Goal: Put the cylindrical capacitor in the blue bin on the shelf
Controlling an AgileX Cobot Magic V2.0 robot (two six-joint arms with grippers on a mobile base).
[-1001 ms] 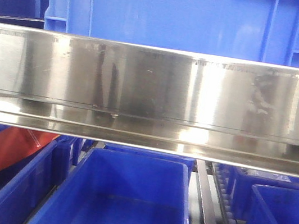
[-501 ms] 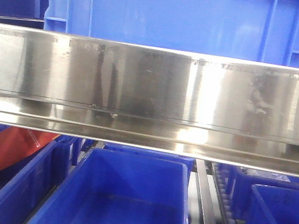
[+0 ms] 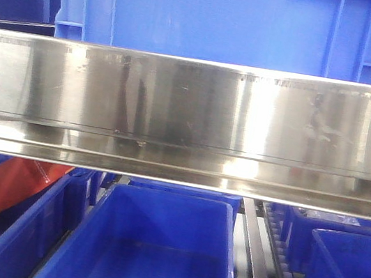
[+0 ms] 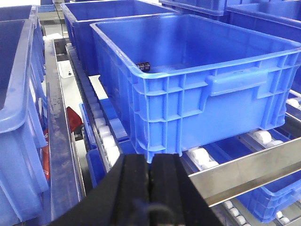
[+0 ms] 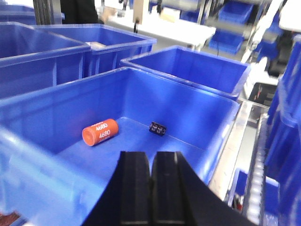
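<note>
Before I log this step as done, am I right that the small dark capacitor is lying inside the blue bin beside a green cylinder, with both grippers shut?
Not quite: the cylinder beside the capacitor is orange, as the right wrist view shows. The rest holds: both lie in the blue bin, and the left gripper and right gripper are shut.

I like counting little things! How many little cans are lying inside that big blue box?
2. An orange cylinder lies on the blue bin floor at left; the dark cylindrical capacitor lies near the back wall. The near wall may hide more.
</note>
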